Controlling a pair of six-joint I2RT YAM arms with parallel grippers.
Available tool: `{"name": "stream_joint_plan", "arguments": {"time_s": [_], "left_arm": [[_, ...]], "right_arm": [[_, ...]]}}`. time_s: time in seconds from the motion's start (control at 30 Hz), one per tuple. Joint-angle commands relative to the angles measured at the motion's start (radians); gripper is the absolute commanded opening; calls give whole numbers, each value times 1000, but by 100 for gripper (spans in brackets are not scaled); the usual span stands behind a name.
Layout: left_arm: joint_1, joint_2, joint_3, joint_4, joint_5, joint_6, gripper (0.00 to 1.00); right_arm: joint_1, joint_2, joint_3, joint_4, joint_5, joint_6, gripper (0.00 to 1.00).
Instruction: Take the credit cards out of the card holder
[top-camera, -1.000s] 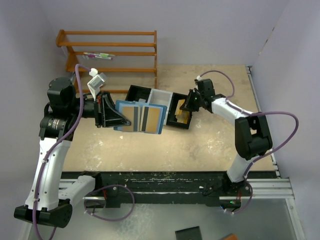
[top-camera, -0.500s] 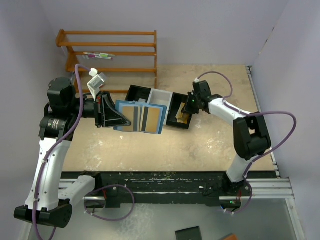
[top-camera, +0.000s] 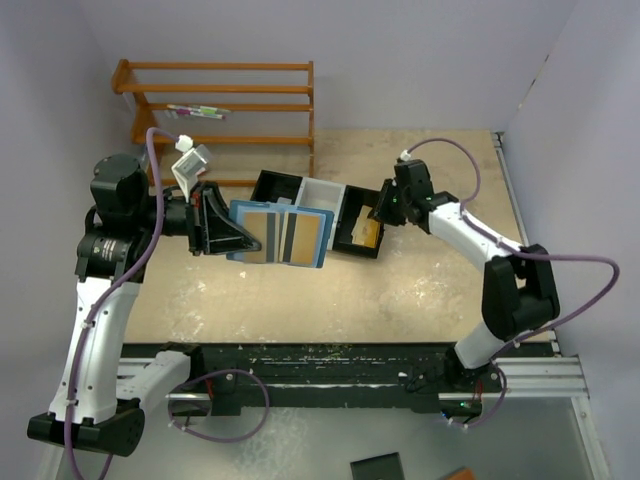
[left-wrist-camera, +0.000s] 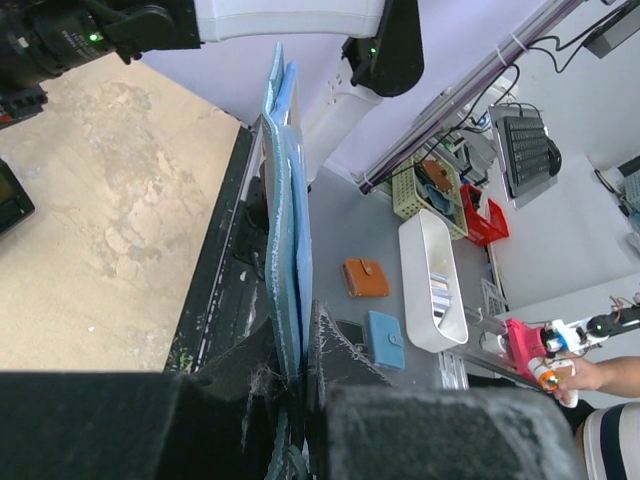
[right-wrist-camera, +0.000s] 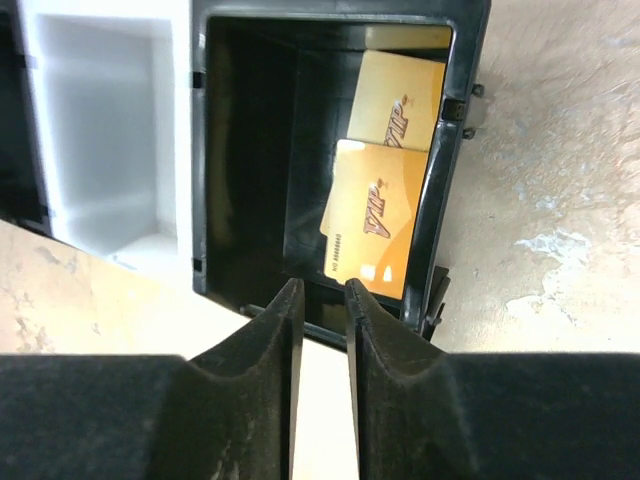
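Note:
My left gripper (top-camera: 232, 235) is shut on one edge of the blue card holder (top-camera: 322, 240) and holds it spread open above the table. Gold-tan credit cards (top-camera: 262, 235) show in its pockets. In the left wrist view the holder (left-wrist-camera: 285, 200) stands edge-on between my fingers (left-wrist-camera: 335, 350). My right gripper (top-camera: 388, 205) is at the right end of the tray, its jaws a narrow gap apart with nothing between them (right-wrist-camera: 322, 290). At least three gold credit cards (right-wrist-camera: 380, 215) lie in the tray's right black compartment, just beyond the fingertips.
The black-and-white three-compartment tray (top-camera: 320, 195) sits at mid-table behind the holder; its white middle compartment (right-wrist-camera: 100, 130) holds nothing. A wooden rack (top-camera: 220, 105) stands at the back left. Walls close the back and right sides. A black rail (top-camera: 330, 360) runs along the near edge.
My right gripper has drawn back a little to the right from the tray's right compartment, and its elbow has swung right. The left arm and the holder have not moved.

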Motion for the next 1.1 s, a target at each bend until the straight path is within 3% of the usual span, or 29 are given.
{"name": "stream_joint_plan", "arguments": {"time_s": [0.0, 0.13, 0.27, 0.3, 0.33, 0.57, 0.77, 0.87, 1.07], "left_arm": [[-1, -10, 46, 23, 11, 17, 1], [-1, -7, 43, 24, 1, 18, 1], [-1, -7, 44, 35, -6, 12, 1], [-1, -6, 44, 36, -6, 9, 1], [-1, -6, 43, 39, -6, 7, 1], [-1, -4, 6, 131, 2, -96, 1], [-1, 7, -6, 125, -13, -88, 1], [-1, 22, 12, 35, -21, 29, 1], [-1, 86, 96, -419, -43, 478, 3]], "right_arm": [[2, -105, -1, -13, 64, 15, 29], [11, -211, -18, 28, -21, 9, 45], [36, -395, -58, 117, -137, 15, 77], [43, -446, -73, 159, -168, 19, 91], [48, -491, -87, 188, -210, 22, 98], [95, -703, -175, 396, -477, 122, 100], [213, -749, -156, 467, -484, 127, 99], [255, -698, -58, 387, -526, 9, 97], [256, -513, 228, 92, -711, -310, 99]]}}
